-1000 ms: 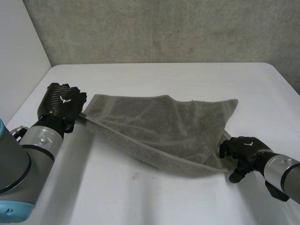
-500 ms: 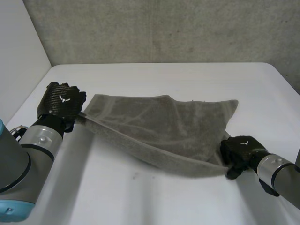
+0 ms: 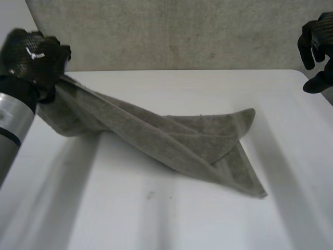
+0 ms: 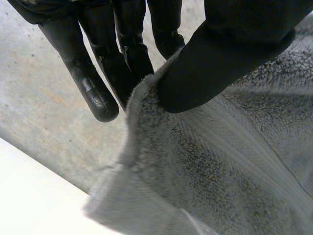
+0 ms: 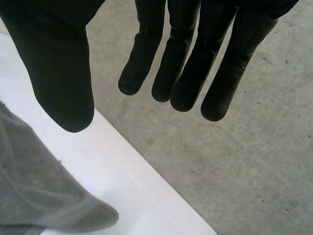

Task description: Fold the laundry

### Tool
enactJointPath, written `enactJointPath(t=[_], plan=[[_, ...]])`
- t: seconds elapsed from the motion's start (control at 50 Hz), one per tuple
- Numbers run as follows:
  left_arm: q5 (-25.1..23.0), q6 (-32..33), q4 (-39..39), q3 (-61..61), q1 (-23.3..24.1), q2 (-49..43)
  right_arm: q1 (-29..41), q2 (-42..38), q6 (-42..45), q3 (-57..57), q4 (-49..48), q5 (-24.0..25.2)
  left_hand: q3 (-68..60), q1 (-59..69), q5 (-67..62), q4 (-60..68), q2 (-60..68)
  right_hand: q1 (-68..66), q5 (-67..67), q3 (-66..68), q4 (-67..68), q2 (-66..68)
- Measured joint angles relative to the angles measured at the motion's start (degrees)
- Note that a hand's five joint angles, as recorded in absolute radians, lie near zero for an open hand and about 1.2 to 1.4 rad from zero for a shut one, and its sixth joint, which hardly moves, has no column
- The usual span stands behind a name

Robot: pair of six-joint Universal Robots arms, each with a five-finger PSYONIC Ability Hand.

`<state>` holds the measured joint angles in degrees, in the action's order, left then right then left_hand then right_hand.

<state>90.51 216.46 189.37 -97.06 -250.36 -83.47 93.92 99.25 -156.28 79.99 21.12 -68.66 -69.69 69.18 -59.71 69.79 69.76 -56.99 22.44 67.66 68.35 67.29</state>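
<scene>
at the left hand (image 3: 34,54), the towel (image 3: 171,140) is pinched by its corner.

Right hand (image 3: 320,31), partly off-frame

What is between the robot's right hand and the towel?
Only bare white table, in the head view. The open right hand hangs apart from the towel.

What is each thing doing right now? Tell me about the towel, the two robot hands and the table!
towel: grey, one corner lifted, the rest draped down onto the table, partly folded over itself.
left hand: raised, thumb and fingers pinching the towel's corner.
right hand: raised, apart from the towel, fingers straight, holding nothing.
table: white, bearing the towel's lower part.
</scene>
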Motion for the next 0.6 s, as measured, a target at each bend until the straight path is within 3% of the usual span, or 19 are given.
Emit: enactJointPath(t=[0.06,0.1,0.2,0.4,0.6], plan=[[-0.93,-0.11,-3.93,3.04,-0.15,0.63,0.17,-1.81,2.39,-3.84,5.65,0.68,0.0,0.0,0.01,0.0,0.0,0.0,0.0,0.0,0.0,0.0],[-1.36,-0.2,-4.9,3.36,-0.26,0.51,0.25,-3.13,3.18,-3.89,6.6,0.79,0.0,0.0,0.0,0.0,0.0,3.69,13.45,-4.29,-4.74,-4.85],[-2.14,-0.4,-5.7,1.08,-1.12,-1.19,0.63,-7.89,3.55,0.67,6.73,0.82,0.0,0.0,0.0,0.0,0.0,28.43,-0.4,-34.87,-35.57,-34.44],[-2.13,-0.38,-3.28,-2.64,-1.97,-8.07,2.08,-11.02,-6.54,18.8,-5.21,0.75,0.0,0.0,0.0,0.0,0.0,30.11,-2.56,-37.66,-38.37,-35.52],[-2.0,-0.3,-2.35,-1.58,-1.99,-10.64,11.35,-15.06,-11.29,32.49,-24.27,-0.2,0.0,0.0,0.0,0.0,0.0,28.57,0.19,-34.4,-35.13,-33.89]])
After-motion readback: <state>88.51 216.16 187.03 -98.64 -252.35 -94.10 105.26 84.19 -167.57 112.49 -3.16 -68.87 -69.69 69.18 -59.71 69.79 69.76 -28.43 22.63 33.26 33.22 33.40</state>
